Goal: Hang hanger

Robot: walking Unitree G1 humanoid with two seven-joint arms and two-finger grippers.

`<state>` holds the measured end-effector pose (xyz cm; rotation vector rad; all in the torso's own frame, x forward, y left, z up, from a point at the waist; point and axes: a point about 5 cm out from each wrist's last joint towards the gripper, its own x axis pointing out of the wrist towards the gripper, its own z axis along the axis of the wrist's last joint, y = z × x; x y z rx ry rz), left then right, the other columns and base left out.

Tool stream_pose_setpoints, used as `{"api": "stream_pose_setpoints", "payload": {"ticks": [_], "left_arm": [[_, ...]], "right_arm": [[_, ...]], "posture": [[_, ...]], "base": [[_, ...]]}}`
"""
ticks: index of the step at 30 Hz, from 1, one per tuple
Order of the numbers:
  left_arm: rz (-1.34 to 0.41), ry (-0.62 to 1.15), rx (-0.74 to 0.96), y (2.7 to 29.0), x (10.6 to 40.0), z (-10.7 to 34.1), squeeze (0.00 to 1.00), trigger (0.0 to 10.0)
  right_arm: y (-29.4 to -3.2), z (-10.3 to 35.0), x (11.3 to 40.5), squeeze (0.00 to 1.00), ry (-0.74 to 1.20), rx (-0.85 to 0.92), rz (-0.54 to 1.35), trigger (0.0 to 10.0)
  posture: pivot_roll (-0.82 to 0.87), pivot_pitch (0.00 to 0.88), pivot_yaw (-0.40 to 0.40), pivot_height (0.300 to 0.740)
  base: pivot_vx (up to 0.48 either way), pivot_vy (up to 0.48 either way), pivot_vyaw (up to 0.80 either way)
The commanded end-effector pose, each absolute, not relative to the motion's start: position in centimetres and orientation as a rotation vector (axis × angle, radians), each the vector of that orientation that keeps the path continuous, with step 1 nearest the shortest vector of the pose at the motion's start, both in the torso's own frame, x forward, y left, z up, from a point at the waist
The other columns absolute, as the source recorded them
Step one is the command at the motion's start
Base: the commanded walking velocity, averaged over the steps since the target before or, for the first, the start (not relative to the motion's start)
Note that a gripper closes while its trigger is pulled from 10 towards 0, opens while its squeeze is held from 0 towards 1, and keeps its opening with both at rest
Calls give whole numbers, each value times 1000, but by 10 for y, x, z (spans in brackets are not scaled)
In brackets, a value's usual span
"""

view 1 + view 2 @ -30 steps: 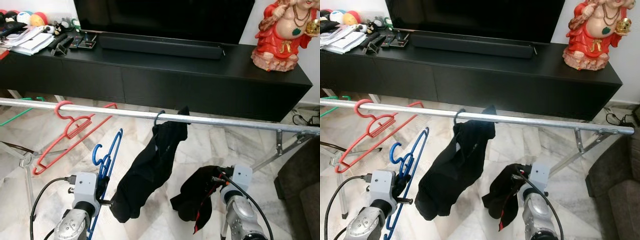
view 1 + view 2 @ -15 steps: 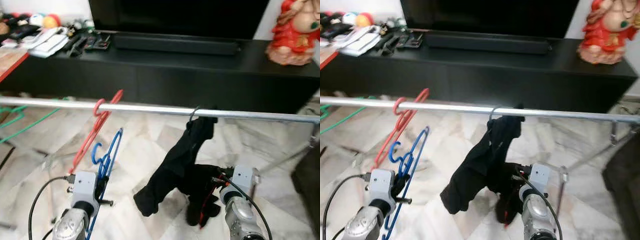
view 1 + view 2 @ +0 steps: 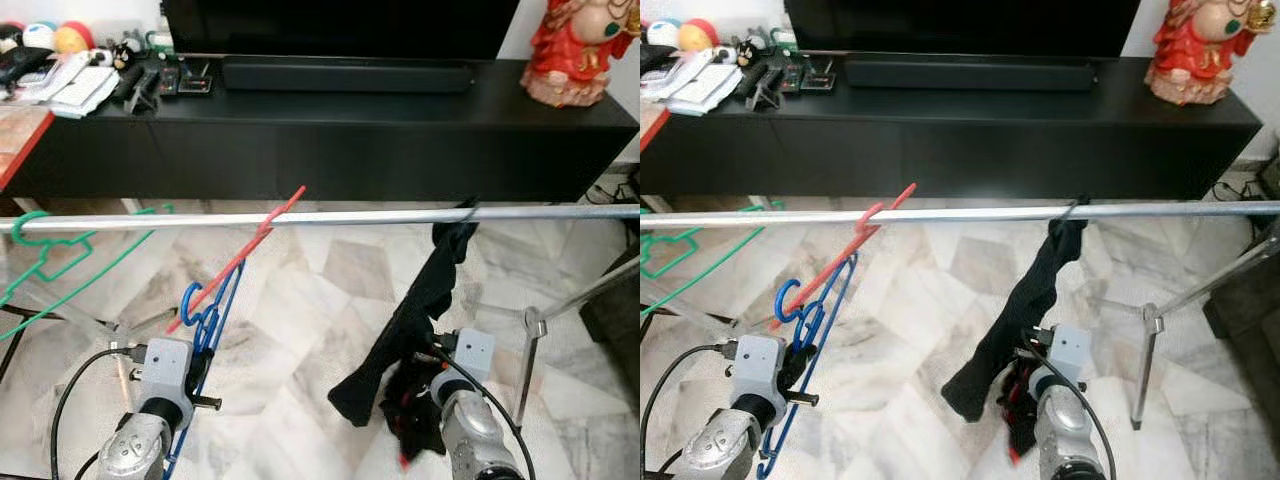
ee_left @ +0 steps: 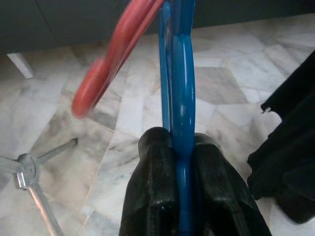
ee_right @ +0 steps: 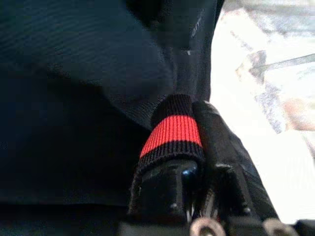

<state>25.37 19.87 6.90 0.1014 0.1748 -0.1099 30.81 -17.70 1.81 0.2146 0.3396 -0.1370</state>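
Note:
A blue plastic hanger (image 3: 213,300) stands upright below the metal rail (image 3: 350,216), its hook under the rail and apart from it. My left gripper (image 4: 179,162) is shut on its lower part, low at the left (image 3: 198,368). A red hanger (image 3: 235,265) hangs on the rail just above the blue one, and a green hanger (image 3: 60,268) hangs further left. My right gripper (image 5: 192,123) is shut on a black garment with a red band (image 5: 172,130), bunched low at the right (image 3: 408,415). Another black garment (image 3: 425,300) hangs from the rail on a hook.
A long black TV console (image 3: 350,140) with a soundbar, remotes and papers stands behind the rail. A red figurine (image 3: 578,45) sits on its right end. The rack's metal leg (image 3: 535,340) rises at the right, and a dark sofa edge (image 3: 625,300) lies beyond it. The floor is marble tile.
The whole view has shifted, so the camera moved; the green hanger came into view at the left. The red hanger has swung to hang slanted. Both grippers keep their hold.

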Motion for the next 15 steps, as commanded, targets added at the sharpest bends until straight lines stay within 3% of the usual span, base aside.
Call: {"api": "stream_pose_setpoints", "payload": {"ticks": [1, 11, 15], "left_arm": [[-122, 184, 113, 199, 251, 68, 0, 10000], [-162, 174, 118, 194, 251, 70, 0, 10000], [-164, 174, 132, 194, 251, 70, 0, 10000]], "right_arm": [[-179, 16, 307, 0, 348, 224, -152, 10000], [-179, 16, 306, 0, 346, 213, -149, 10000], [-179, 17, 306, 0, 337, 214, -149, 10000]], "posture": [[62, 181, -34, 740], [64, 180, -30, 740], [68, 182, -31, 740]], "base": [[0, 0, -788], [0, 0, -743], [0, 0, -130]]}}
